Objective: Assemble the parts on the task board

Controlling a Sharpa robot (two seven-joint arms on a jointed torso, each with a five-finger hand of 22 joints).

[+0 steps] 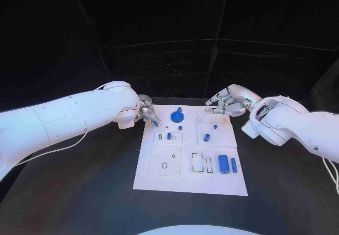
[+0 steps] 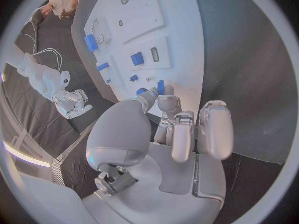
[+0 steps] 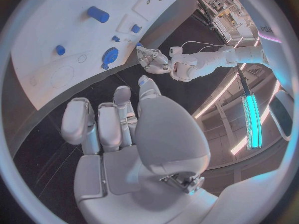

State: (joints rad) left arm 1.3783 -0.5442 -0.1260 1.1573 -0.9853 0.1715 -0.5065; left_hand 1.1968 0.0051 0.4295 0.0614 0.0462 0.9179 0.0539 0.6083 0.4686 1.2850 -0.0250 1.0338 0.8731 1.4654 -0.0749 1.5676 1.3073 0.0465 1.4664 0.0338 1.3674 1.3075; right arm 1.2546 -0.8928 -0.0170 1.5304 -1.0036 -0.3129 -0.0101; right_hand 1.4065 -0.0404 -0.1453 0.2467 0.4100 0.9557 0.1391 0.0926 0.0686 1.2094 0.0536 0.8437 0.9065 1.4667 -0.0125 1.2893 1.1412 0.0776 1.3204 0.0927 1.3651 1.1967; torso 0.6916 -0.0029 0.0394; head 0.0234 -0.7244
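White task board (image 1: 185,166) at table centre, bearing blue parts; no legible writing. Left hand (image 1: 146,113) at the board's far-left corner pinches a small blue part (image 1: 155,123). Right hand (image 1: 227,103), beyond the far-right corner, holds nothing, fingers loosely curled.

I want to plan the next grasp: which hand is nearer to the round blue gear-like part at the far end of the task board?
Left. The left hand is just beside the round blue part, at the task board edge; the right hand is farther off, past the far right corner.
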